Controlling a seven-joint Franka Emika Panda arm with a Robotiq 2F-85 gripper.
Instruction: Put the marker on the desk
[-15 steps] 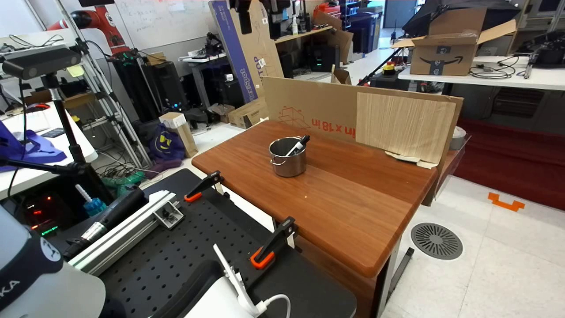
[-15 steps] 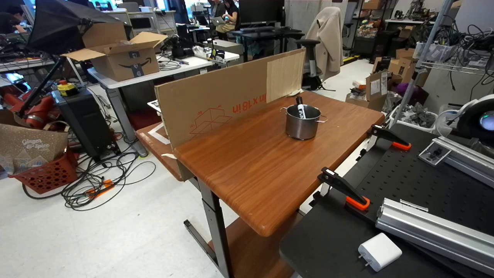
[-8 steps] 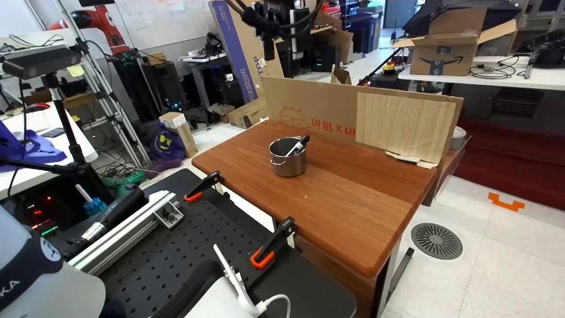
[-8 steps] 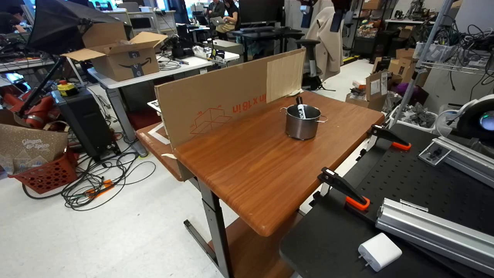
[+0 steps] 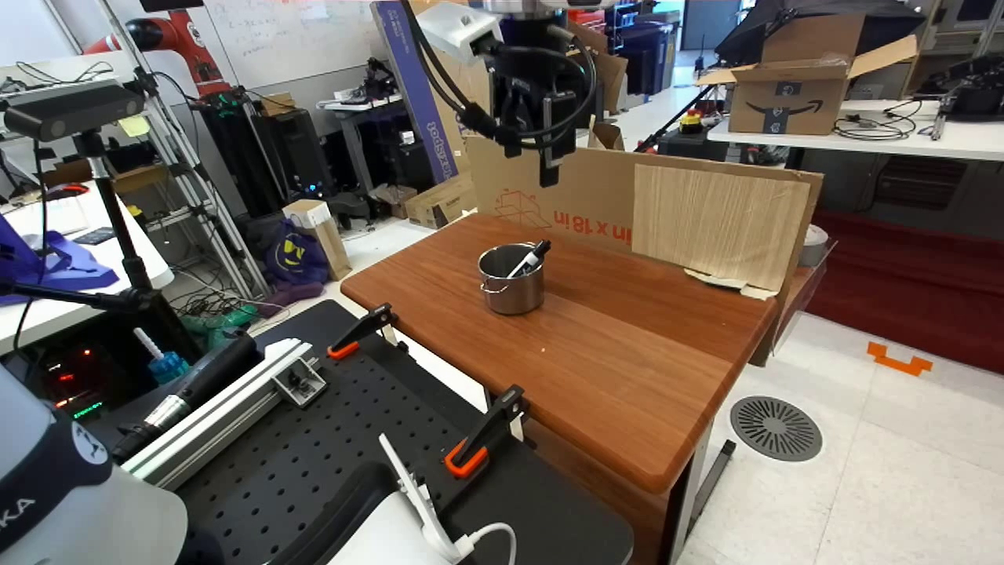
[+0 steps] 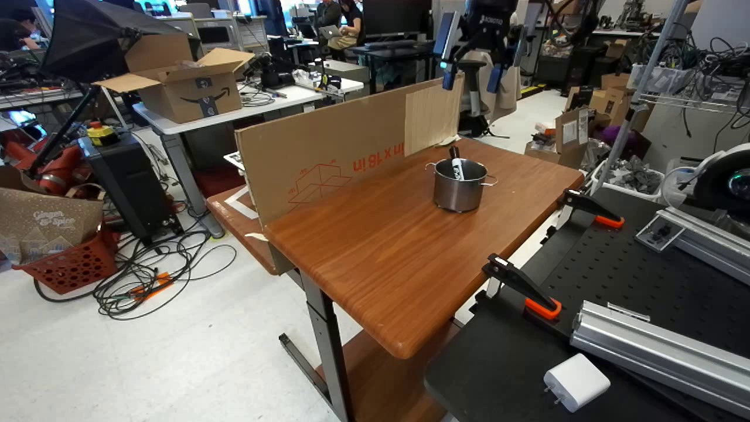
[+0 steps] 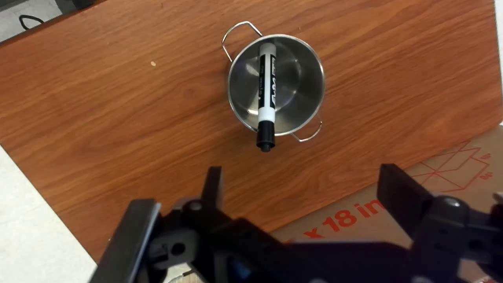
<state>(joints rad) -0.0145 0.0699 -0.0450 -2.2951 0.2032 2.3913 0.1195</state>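
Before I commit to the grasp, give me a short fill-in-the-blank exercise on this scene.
The round silver metal pot on the reddish-brown wooden desk has ____ looped wire handles. The slim black-and-white marker leans inside that pot, and its capped end, poking past the rim, is coloured ____. The black two-fingered claw is ____, with nothing between its fingers.

Missing words: two; black; open.

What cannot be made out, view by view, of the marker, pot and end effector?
Both exterior views: lower end of the dry-erase marker, hidden by the near wall of the metal pot.
Wrist view: the marker's fine print, too small; pot floor, partly covered by the marker.
An exterior view: upper part of the end effector, cut off by the top edge.
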